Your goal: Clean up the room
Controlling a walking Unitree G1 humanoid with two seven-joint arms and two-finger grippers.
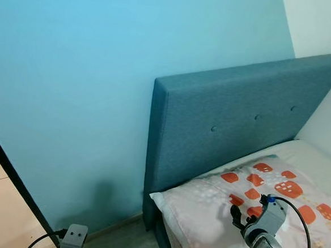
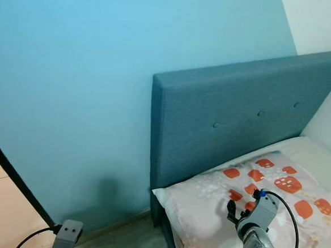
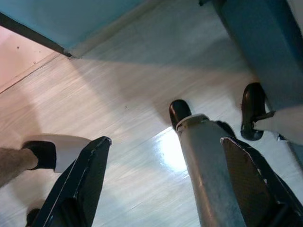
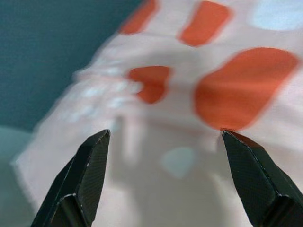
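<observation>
Blue wall [image 1: 88, 96] is filling most of the head views, with a teal padded headboard [image 1: 234, 117] leaning against it and a bed [image 1: 316, 163] running off beneath. Lying at the head of the bed, touching the headboard, is the pillow [image 1: 216, 207], pale with orange patches, probably the thing being tidied. The right claw [image 4: 163, 182] is hovering just above the pillow, spread wide and gripping nothing. The left claw [image 3: 163, 184] is hanging low beside the bed, likewise spread and empty. Closing now could be pinching only loose cover fabric, so the pillow might be sagging or slipping when lifted. The left wrist view is showing pale floor [image 3: 118, 94], the robot's leg [image 3: 208, 170] and a person's foot [image 3: 42, 153], which the head views are missing.
</observation>
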